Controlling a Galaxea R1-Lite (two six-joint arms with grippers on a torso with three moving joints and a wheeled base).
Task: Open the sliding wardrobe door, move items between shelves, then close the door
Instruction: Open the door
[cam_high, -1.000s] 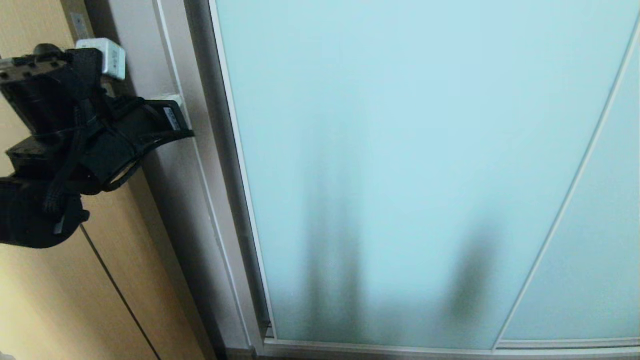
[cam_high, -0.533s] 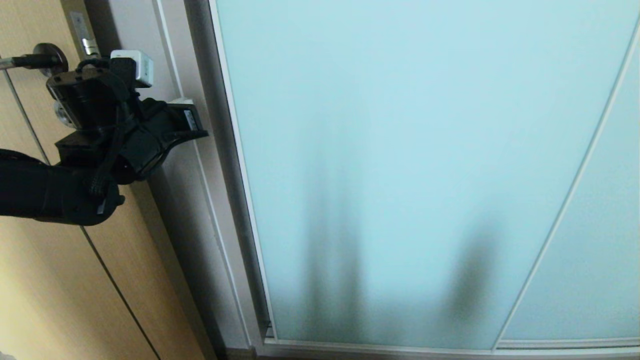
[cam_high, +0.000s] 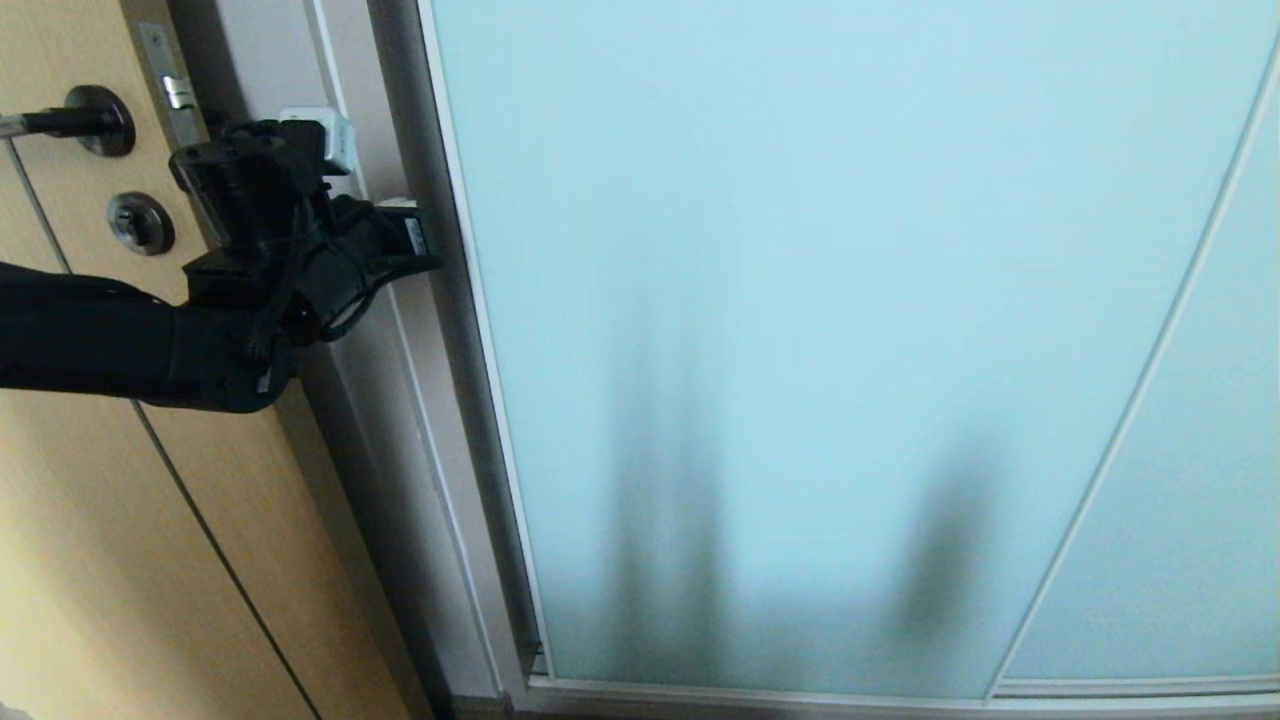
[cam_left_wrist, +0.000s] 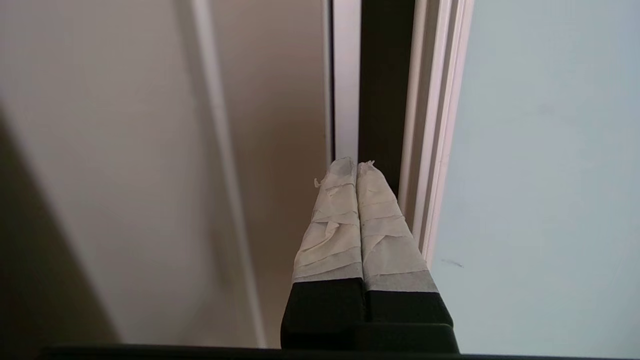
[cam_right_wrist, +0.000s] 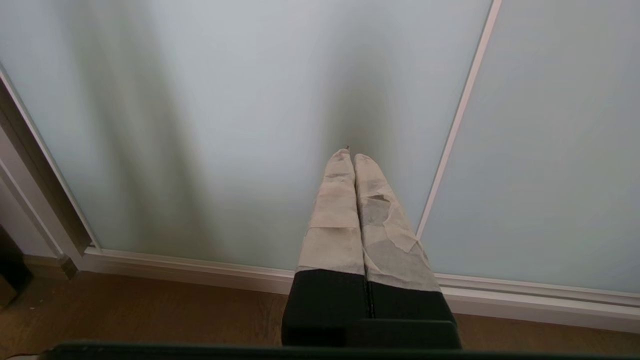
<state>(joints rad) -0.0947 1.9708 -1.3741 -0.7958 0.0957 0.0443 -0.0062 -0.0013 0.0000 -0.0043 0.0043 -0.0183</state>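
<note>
The door (cam_high: 800, 350) is shut, filling the frame ahead. The left tool (cam_left_wrist: 356, 167), pinched closed and empty, points at the dark slot (cam_left_wrist: 385, 90) beside the door's edge (cam_left_wrist: 430, 150). Best to slip the tips in, press on the frame rather than the glass, then push sideways steadily. The right tool (cam_right_wrist: 350, 155), closed, idles low before the glass.

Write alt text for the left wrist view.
The left gripper, its taped fingers pressed shut, points at the dark gap beside the sliding wardrobe door, close to its pale frame. A beige wall fills the other side.
</note>
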